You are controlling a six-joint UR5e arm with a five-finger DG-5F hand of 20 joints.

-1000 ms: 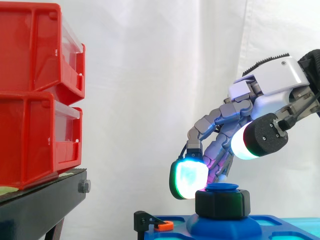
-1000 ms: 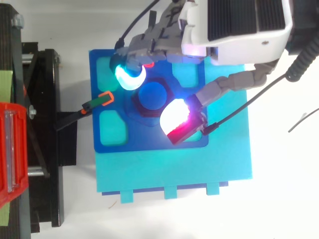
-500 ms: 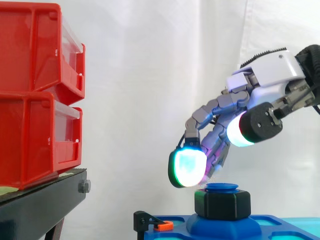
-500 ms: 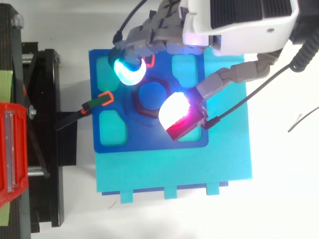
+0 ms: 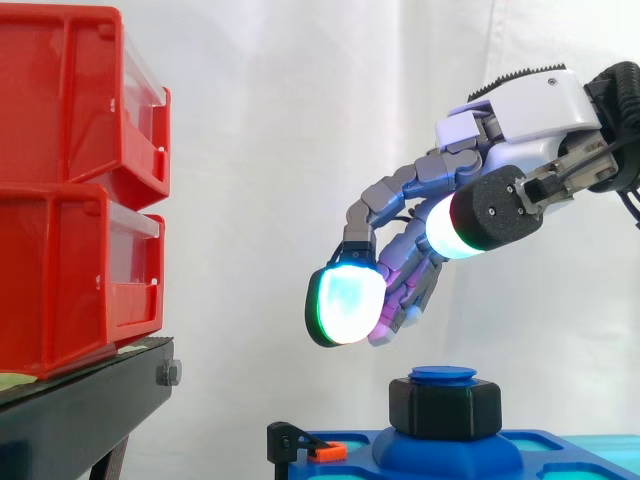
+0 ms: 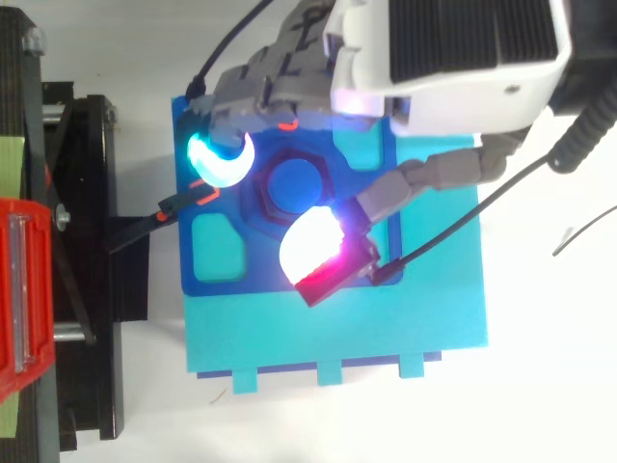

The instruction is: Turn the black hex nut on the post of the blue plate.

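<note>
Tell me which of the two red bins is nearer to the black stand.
The lower bin. It sits just above the stand, while the upper bin is stacked on top of it.

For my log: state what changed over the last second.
The robot hand rose clear of the black hex nut and drifted toward the red plastic bins, fingers open, holding nothing. Nut, blue plate and bins stayed put.

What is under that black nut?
The black hex nut sits on a rounded blue mound of the blue plate. The post's blue cap shows above it. The post's shaft inside the nut is covered.
</note>
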